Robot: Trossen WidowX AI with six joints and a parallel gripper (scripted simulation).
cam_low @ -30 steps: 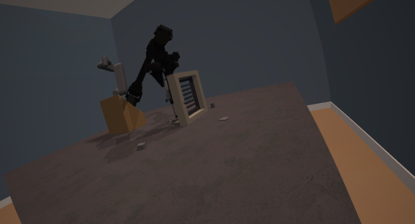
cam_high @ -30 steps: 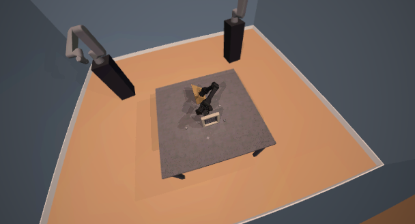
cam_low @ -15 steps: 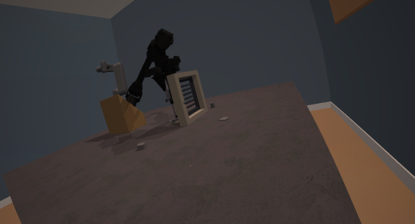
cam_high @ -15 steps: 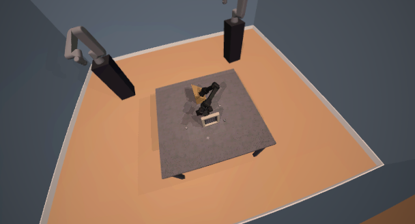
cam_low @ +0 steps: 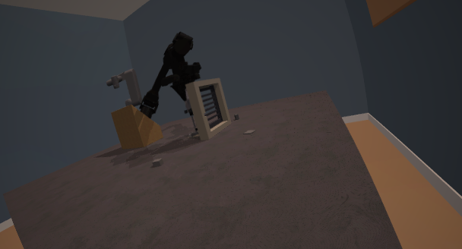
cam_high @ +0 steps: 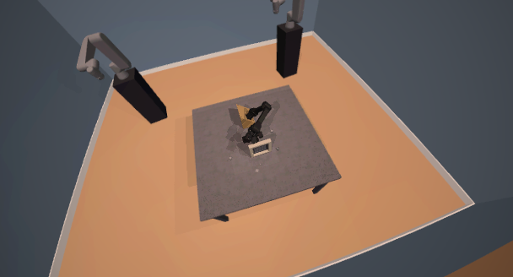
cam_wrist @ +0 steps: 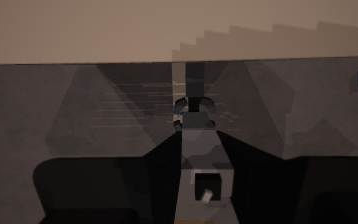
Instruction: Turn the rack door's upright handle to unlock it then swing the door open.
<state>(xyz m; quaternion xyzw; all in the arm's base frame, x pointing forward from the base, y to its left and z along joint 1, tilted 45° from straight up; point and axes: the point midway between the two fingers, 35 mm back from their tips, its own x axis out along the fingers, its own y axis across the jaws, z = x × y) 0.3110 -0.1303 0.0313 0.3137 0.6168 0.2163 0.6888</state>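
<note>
The beige frame (cam_high: 260,143) (cam_low: 200,116) stands upright on the table (cam_high: 228,191) (cam_low: 266,187). The dark slatted door (cam_high: 261,149) (cam_low: 207,99) appears to lie in line with it, with no clear gap. My gripper (cam_wrist: 197,137) reaches down close to the frame's side that faces the arm. Its fingers are shut on the handle, whose dark squarish end (cam_wrist: 208,181) shows low between them. The fingers hide much of the handle, and how far it is turned cannot be told. In the exterior view the fingertips are small and dark beside the frame.
An orange wedge-shaped block (cam_high: 243,116) (cam_low: 128,130) stands near the arm's base. Small pale pieces lie around the frame, one (cam_high: 256,171) in front, one (cam_high: 230,158) to the left and one (cam_high: 278,149) to the right. Two grey arms on black pedestals (cam_high: 140,97) (cam_high: 288,51) stand off the table.
</note>
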